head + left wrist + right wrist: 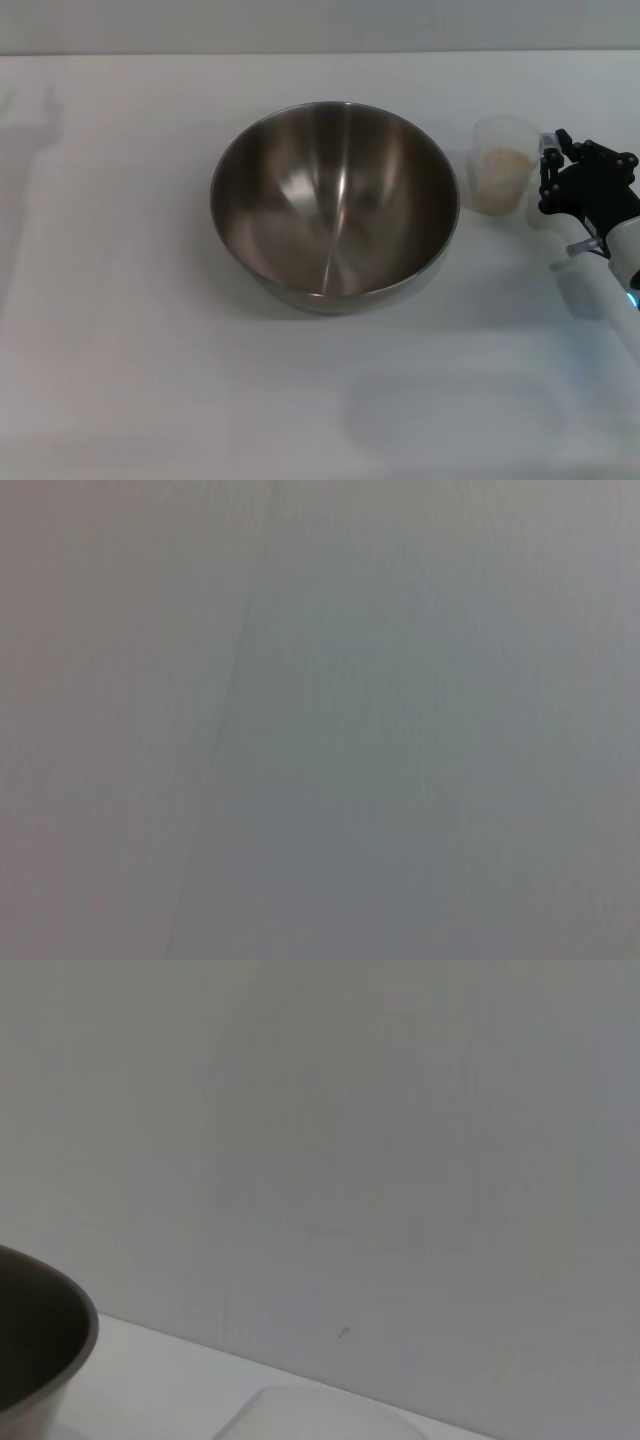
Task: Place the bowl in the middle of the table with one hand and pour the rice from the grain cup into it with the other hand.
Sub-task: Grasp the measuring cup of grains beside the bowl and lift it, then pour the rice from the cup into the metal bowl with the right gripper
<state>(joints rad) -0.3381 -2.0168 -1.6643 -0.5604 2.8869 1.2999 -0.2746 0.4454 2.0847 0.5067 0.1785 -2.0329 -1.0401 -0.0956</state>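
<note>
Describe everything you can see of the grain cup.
The grain cup is small, clear plastic with tapered walls, standing upright on the table just right of the bowl, apart from it. Pale rice fills its lower part. The right gripper is at its right side, where a handle would be; contact is unclear.

Visible arm: only the right arm shows, in the head view; the left arm is out of view.
End effector: matte black right gripper of angular linked plastic segments, with small knuckle-like joints along its fingers.
Wrist housing: smooth white cylindrical forearm casing directly behind the black mechanism.
Fitting: small grey bracket-like tab projecting from the wrist.
Indicator: glowing cyan light on the white casing.
</note>
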